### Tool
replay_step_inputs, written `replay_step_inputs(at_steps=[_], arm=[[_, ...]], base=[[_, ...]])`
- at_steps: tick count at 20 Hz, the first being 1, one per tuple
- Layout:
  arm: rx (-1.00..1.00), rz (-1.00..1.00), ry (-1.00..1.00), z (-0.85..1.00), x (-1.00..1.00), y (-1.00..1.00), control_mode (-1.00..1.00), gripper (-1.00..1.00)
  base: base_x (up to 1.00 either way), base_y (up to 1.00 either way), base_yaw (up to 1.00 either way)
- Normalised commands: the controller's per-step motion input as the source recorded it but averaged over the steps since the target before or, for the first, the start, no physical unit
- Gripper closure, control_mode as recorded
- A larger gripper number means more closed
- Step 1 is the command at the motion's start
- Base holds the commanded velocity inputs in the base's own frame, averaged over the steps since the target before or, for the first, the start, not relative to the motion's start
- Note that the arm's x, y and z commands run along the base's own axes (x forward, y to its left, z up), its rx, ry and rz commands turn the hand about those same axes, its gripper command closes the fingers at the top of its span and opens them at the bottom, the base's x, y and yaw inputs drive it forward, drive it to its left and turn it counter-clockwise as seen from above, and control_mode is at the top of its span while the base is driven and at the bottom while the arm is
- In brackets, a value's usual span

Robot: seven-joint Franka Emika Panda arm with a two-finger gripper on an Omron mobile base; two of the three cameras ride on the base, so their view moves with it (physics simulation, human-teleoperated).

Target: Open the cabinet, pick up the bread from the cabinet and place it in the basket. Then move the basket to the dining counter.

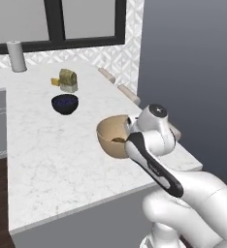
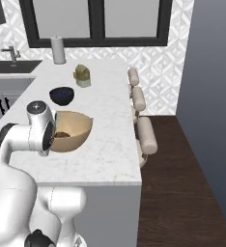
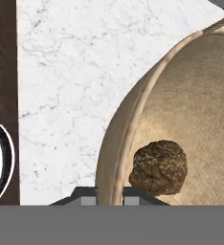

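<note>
Tan woven basket (image 3: 190, 105) tilted above the marble dining counter (image 1: 47, 160), rim pinched betw. gripper (image 3: 109, 194) jaws, pressed nearly together. Bread (image 3: 159, 167) sits inside basket, near gripped rim. Black bowl (image 1: 64, 103) well apart.

You've got loads of open marble on the desk (image 1: 47, 160) left of the basket (image 1: 110, 138) and toward its near edge. Further back, the black bowl (image 1: 65, 103) sits in the way, with the small olive-green and yellow item (image 1: 68, 80) behind it and a paper towel roll (image 1: 16, 55) near the window. Stools (image 2: 146, 134) crowd the desk's right side.
</note>
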Motion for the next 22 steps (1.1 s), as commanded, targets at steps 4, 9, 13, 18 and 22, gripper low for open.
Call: replay_step_inputs(at_steps=[4, 9, 13, 18, 22], arm=[[0.02, 0.14, 0.08, 0.00, 1.00, -0.01, -1.00, 1.00], [0.03, 0.12, 0.03, 0.01, 1.00, 0.02, -1.00, 1.00], [-0.03, 0.02, 0.00, 0.00, 1.00, 0.25, -1.00, 1.00], [-0.18, 0.00, 0.00, -0.20, 0.94, 0.51, -1.00, 1.00], [-0.08, 0.00, 0.00, -0.29, 0.68, 0.04, -1.00, 1.00]], base=[[0.00, 0.00, 0.00], [0.00, 0.00, 0.00], [0.00, 0.00, 0.00], [0.00, 0.00, 0.00], [0.00, 0.00, 0.00]])
